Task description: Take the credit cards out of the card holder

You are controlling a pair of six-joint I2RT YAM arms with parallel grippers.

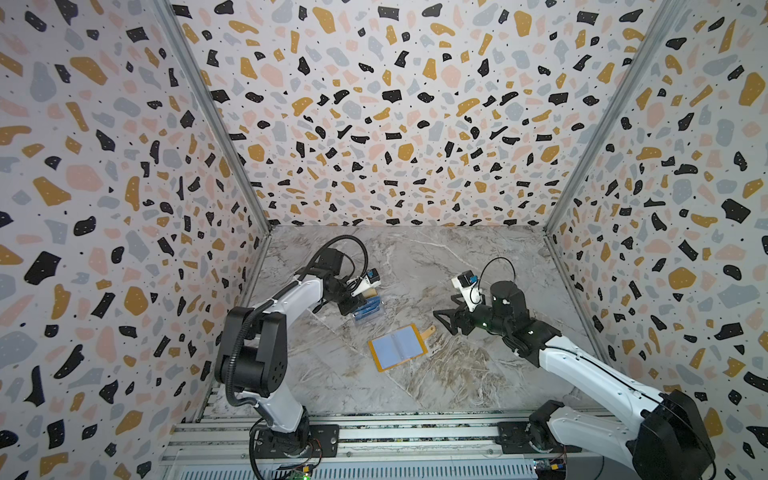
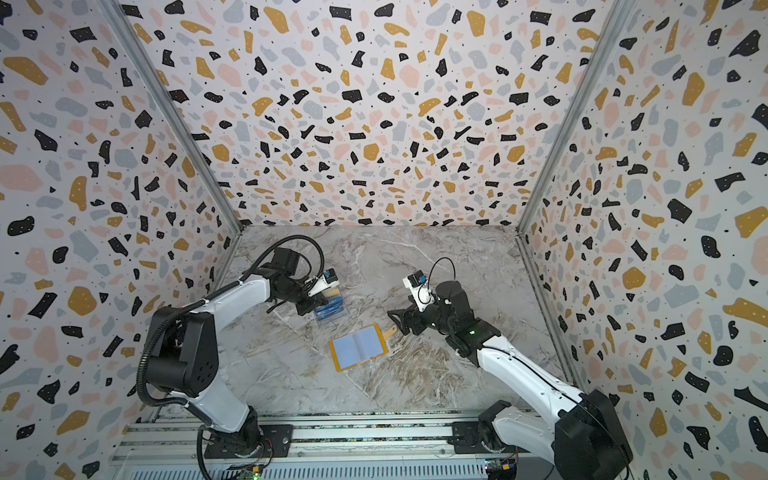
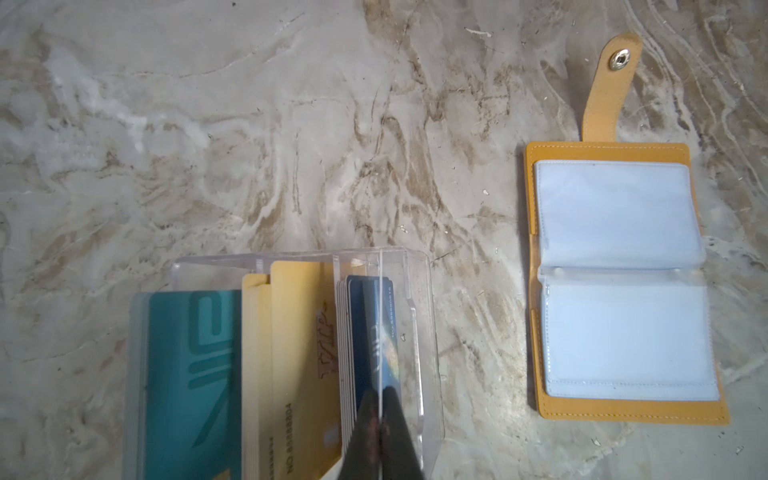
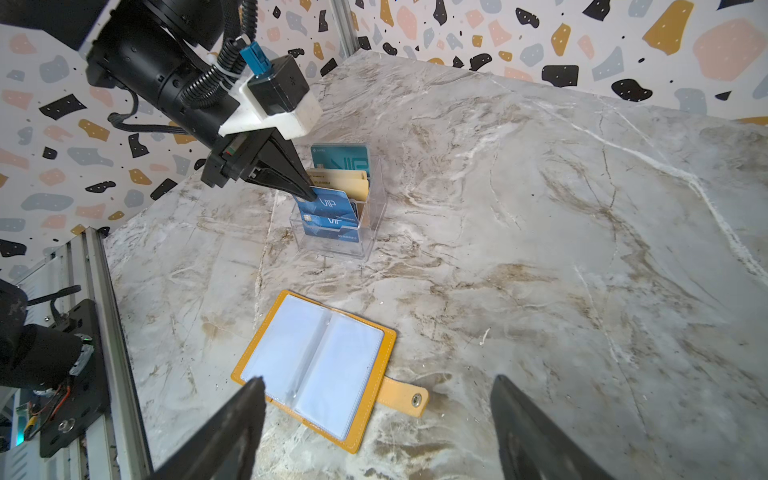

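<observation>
The step in hand is pulling out one card. The left gripper [image 4: 305, 193] has its jaws pressed together on the top corner of a blue card [image 4: 328, 205]. In the left wrist view this card shows only as a thin pale line between the two dark fingers [image 3: 399, 440]. The card stands a little higher than the other blue card below it, but its lower part seems to sit inside the front pocket of the clear card holder [image 4: 332, 248].

All the credit cards [image 4: 347, 183] are in the holder: teal in the back row, beige-gold in the middle, blue in front. In a top view the holder is at 11 o'clock from the open yellow wallet [image 1: 397, 347], whose sleeves look empty. The right gripper [image 1: 446, 309] hovers at 2 o'clock from the wallet, with its jaws wide apart and holding nothing.

In my judgement, the next move is a straight lift along the card's own plane until it clears the front wall. The hold is only on a corner, so the card may turn. The light holder may also rise or tip with the card. After that the card can go down on the bare table [image 4: 540, 249].
</observation>
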